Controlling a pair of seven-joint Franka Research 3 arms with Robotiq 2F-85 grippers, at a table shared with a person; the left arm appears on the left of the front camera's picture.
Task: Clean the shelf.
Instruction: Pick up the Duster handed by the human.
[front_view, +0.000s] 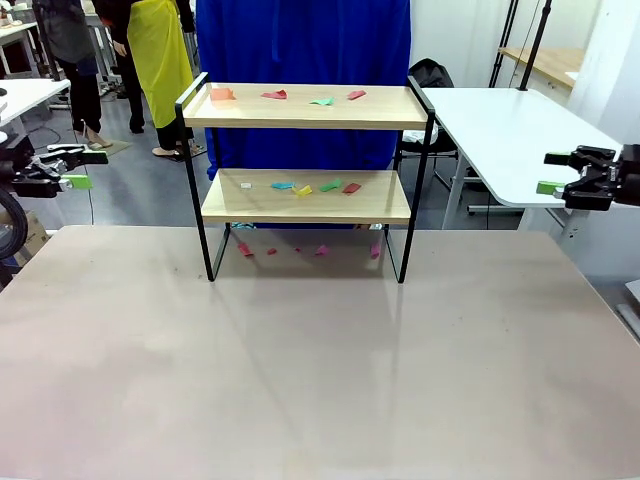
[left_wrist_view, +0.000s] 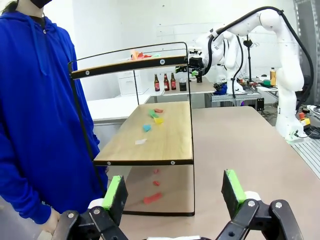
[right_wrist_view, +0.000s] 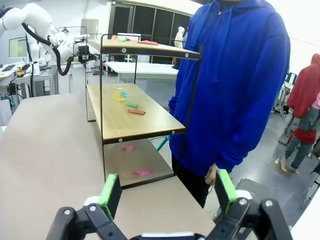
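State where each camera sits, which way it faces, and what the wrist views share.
Front view: between the arms, facing across the table to the shelf; open jaws at both edges.
Left wrist view: off the shelf's left end, looking along it; own open jaws below.
Right wrist view: off its right end, facing the opposite way; own open jaws below.
Shared: the shelf, scraps, the person's blue hoodie.

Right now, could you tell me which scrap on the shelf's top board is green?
The third scrap from the robot's left, between two red scraps; the orange scrap lies leftmost.
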